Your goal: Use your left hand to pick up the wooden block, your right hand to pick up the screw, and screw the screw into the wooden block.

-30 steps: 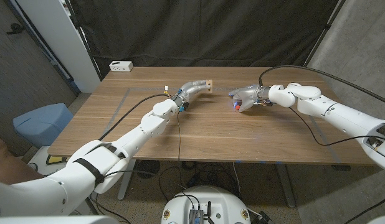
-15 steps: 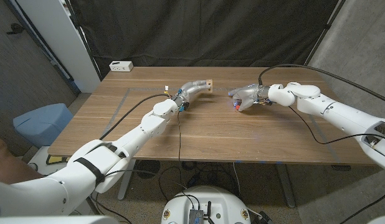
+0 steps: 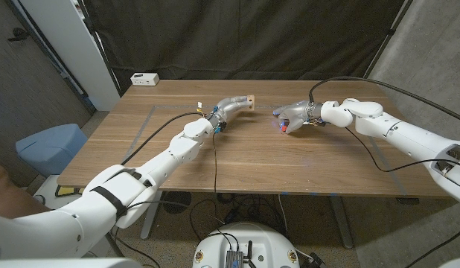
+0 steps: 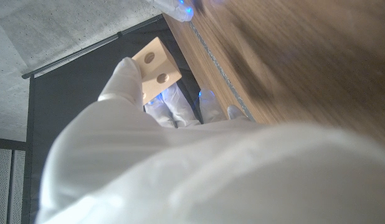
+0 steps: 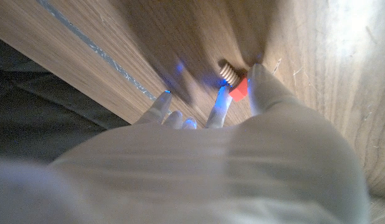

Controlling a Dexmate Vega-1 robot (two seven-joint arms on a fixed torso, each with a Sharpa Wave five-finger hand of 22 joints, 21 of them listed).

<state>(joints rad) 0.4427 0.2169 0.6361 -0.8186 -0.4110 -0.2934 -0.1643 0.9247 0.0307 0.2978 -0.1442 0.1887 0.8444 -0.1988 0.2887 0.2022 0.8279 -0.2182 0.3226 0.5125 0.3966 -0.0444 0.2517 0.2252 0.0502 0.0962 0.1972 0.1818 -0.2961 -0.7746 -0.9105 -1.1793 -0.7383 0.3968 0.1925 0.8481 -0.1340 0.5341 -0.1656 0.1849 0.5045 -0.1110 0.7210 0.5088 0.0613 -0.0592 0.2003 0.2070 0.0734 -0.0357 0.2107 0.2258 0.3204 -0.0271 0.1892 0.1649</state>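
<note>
My left hand (image 3: 231, 106) reaches over the far middle of the wooden table (image 3: 289, 160) and grips the small wooden block (image 3: 250, 100) at its fingertips. In the left wrist view the block (image 4: 156, 62) shows a face with two round holes, held off the table against the dark curtain. My right hand (image 3: 293, 116) hovers low over the table to the block's right, a short gap away. It pinches the screw (image 3: 283, 128). The right wrist view shows the screw's red head (image 5: 240, 91) between my fingertips (image 5: 262, 84), its pale threaded shaft (image 5: 227, 70) pointing at the tabletop.
A white power strip (image 3: 145, 78) lies at the table's far left corner. Black cables (image 3: 215, 152) run along both arms across the table. A blue chair (image 3: 50, 145) stands off the table's left side. A black curtain hangs behind the far edge.
The right hand with the screw has not moved. The left hand and the block have stayed where they were.
</note>
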